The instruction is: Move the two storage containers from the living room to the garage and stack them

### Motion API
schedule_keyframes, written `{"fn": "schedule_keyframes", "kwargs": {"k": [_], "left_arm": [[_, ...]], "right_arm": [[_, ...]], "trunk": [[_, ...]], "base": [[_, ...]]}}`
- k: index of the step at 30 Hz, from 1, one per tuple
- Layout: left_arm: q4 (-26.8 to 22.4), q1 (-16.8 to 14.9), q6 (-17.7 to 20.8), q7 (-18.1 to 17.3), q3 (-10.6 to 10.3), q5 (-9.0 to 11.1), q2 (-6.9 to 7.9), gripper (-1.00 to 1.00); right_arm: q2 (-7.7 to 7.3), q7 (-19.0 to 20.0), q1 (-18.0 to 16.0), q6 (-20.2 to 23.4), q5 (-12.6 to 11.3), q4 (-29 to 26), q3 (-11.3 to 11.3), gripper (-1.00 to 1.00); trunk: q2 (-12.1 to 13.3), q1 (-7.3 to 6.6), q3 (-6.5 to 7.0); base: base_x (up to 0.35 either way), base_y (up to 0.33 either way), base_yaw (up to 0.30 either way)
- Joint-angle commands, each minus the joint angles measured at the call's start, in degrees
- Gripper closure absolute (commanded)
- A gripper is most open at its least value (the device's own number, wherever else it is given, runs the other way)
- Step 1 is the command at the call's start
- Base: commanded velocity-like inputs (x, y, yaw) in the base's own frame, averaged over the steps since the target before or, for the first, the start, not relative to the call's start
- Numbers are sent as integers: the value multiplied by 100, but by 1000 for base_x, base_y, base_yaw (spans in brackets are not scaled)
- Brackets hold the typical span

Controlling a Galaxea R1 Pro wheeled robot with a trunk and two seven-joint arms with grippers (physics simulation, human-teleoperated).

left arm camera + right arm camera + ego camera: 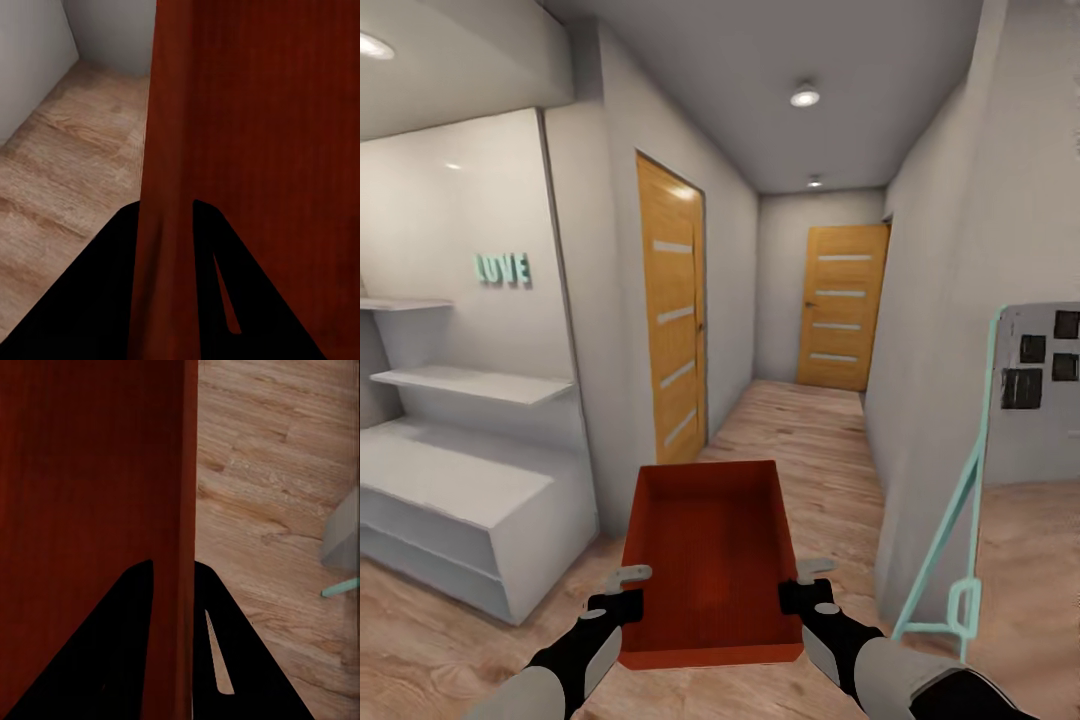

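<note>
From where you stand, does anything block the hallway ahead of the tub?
Nothing visible blocks it: the tub faces bare wood floor up to a closed door at the hallway's end.

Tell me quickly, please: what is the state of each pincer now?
Left pincer: shut on the left wall of the orange-red rectangular plastic tub.
Right pincer: shut on the same tub's right wall.
</note>
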Motion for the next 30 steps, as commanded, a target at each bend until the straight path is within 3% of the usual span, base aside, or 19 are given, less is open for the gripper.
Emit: {"fn": "schedule_keyframes", "kwargs": {"k": [1, 30], "left_arm": [[11, 4, 11, 108, -14, 55, 55, 100], [14, 4, 11, 116, -14, 65, 55, 100]], "right_arm": [[4, -28, -12, -556, -49, -4, -110, 100], [-1, -28, -12, -559, -49, -4, -110, 100]], "trunk": [[-8, 5, -10], [-8, 5, -10]], "base": [[318, 184, -279], [318, 183, -280]]}}
